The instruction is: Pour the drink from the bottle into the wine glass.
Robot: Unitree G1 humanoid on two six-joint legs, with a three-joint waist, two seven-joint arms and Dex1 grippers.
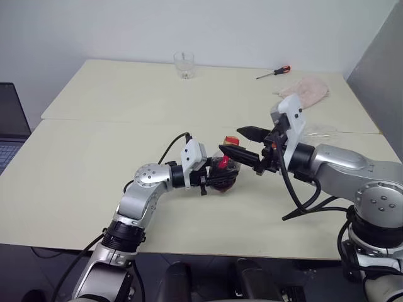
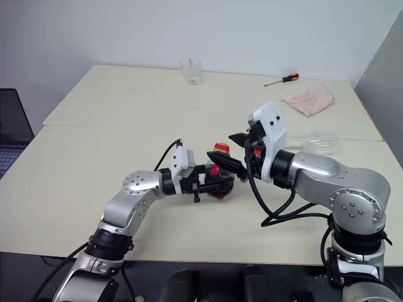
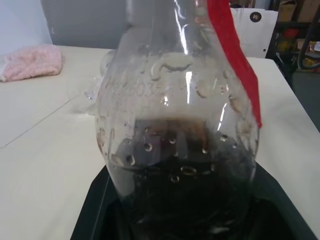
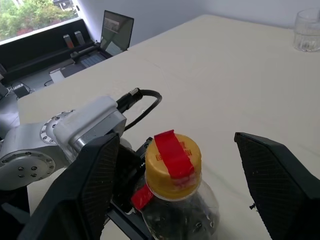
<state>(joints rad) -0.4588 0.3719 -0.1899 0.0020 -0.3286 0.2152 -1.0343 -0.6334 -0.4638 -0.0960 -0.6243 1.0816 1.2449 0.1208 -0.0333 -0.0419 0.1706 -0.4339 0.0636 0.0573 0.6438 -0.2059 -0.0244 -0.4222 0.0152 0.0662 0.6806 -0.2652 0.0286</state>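
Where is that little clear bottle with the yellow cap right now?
The small clear plastic bottle with the yellow cap is held upright near the table's front middle in the left claw, with the open right claw straddling its cap.

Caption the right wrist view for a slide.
Open right gripper straddles the yellow cap of the bottle held by the left gripper.

A pale cream counter (image 1: 94, 176), two tops joined at a seam, stood against a plain white wall (image 1: 189, 25). A grey panel (image 1: 381, 75) rose at its right; daylight entered through a window (image 4: 30, 15).
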